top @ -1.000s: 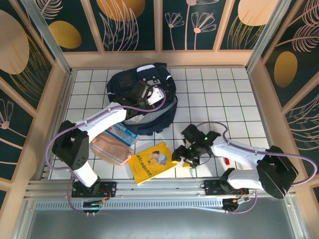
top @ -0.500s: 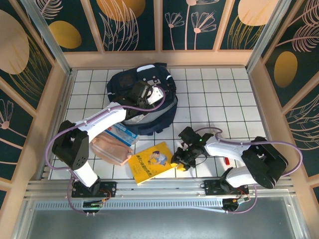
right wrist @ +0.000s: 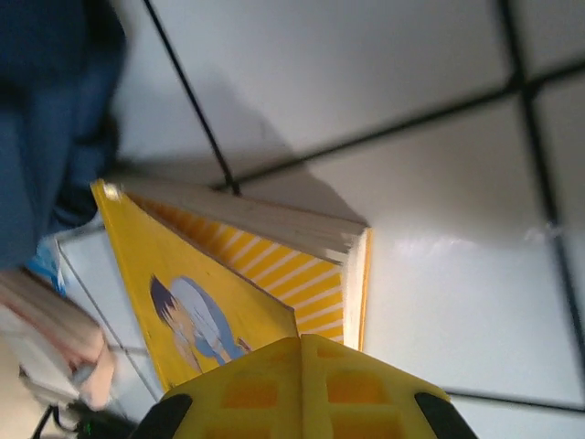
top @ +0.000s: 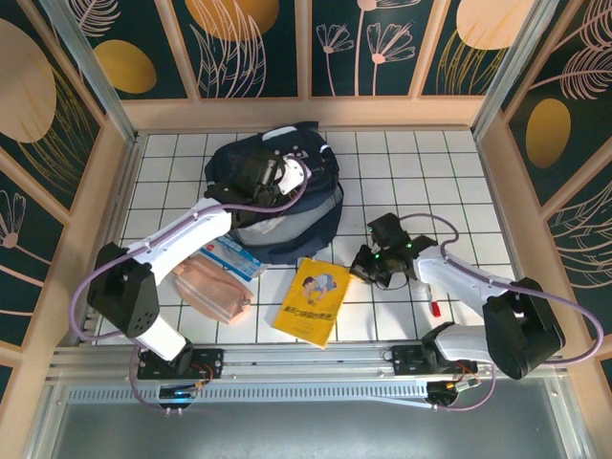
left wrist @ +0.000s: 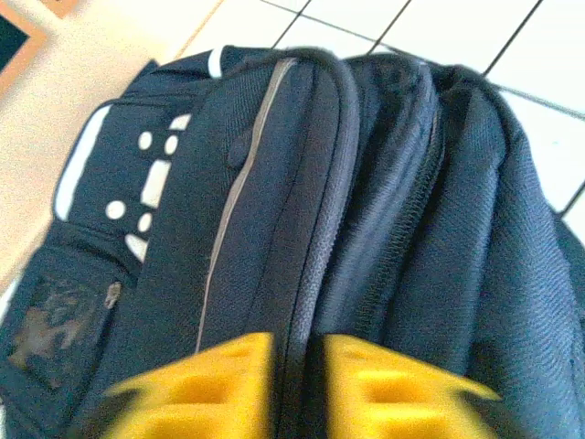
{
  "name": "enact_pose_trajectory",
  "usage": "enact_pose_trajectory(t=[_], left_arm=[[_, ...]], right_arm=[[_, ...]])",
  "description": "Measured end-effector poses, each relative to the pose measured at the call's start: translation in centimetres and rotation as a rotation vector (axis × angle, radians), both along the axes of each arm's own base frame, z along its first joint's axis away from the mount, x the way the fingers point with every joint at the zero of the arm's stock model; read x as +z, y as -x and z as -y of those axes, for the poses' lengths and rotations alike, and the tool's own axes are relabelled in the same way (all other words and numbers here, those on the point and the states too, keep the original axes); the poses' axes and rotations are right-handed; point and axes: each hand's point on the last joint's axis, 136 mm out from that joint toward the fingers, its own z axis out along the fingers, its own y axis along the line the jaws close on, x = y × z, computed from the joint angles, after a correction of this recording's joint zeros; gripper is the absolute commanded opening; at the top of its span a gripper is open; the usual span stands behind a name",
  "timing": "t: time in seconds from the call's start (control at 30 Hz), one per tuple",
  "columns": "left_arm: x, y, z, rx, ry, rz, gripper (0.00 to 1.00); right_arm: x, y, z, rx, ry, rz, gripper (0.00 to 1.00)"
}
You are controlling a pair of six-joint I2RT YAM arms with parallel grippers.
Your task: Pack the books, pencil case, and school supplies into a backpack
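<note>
**A:** What do we find at the end effectors?

**B:** In the right wrist view, our right end effector (right wrist: 302, 346) has its yellow fingers pressed together on a corner of the yellow paperback (right wrist: 210, 293). That corner is tipped up off the white tiles. From above, the book lies near the front of the worktop (top: 430, 182), just in front of the backpack (top: 320, 208) and not inside it.

**A:** And the left one?

**B:** Our left end effector (left wrist: 299, 352) sits at the top of the backpack. Its fingers are a little apart, with a zip edge running between them. We cannot tell whether it is pinching the fabric or is clear of it.

**A:** So how far along are we?

**B:** Early, we judge. We cannot see whether anything is inside the bag. The book is gripped but not packed. A peach pouch (top: 215, 290), likely the pencil case, and a blue-and-white packet (top: 234, 256) lie left of the book. A short red pen (top: 433, 308) lies on the tiles beside the right arm. All of these are left to pack.
</note>
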Motion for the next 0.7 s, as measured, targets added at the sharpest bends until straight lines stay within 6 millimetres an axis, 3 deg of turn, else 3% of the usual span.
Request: enact_pose_trajectory(t=[0.1,0.17,0.27,0.33,0.4,0.43,0.5,0.6,0.7], left_arm=[[1.6,2.1,0.9,0.038,0.219,-0.097,0.61],[2.3,3.7,1.3,0.077,0.367,-0.186,0.75],[2.1,7.2,1.5,0.142,0.515,-0.346,0.77],[1.1,10.5,2.1,0.165,0.565,-0.459,0.74],[-0.7,14.5,2.3,0.2,0.585,-0.602,0.5],[-1.8,16.1,2.1,0.231,0.588,-0.669,0.48],[-4.7,18.6,0.6,0.342,0.571,-0.805,0.5],[-8.5,20.7,-1.4,0.492,0.53,-0.926,0.57],[-10.7,22.5,-2.4,0.566,0.503,-0.992,0.63]], right_arm=[[-0.4,-2.0,2.7,-0.029,0.076,0.045,0.0],[-0.8,-3.1,4.3,-0.05,0.114,0.056,0.0],[-1.5,-3.9,6.6,-0.084,0.153,0.042,0.23],[-1.5,-3.8,7.1,-0.072,0.157,0.03,0.35],[-0.8,-3.2,6.1,-0.031,0.128,0.025,0.44],[-0.5,-2.8,5.5,-0.008,0.113,0.031,0.47],[0.9,-1.4,3.7,0.055,0.067,0.052,0.51],[2.3,1.2,1.1,0.134,-0.014,0.074,0.54],[1.3,3.9,-0.6,0.196,-0.076,0.029,0.54]])
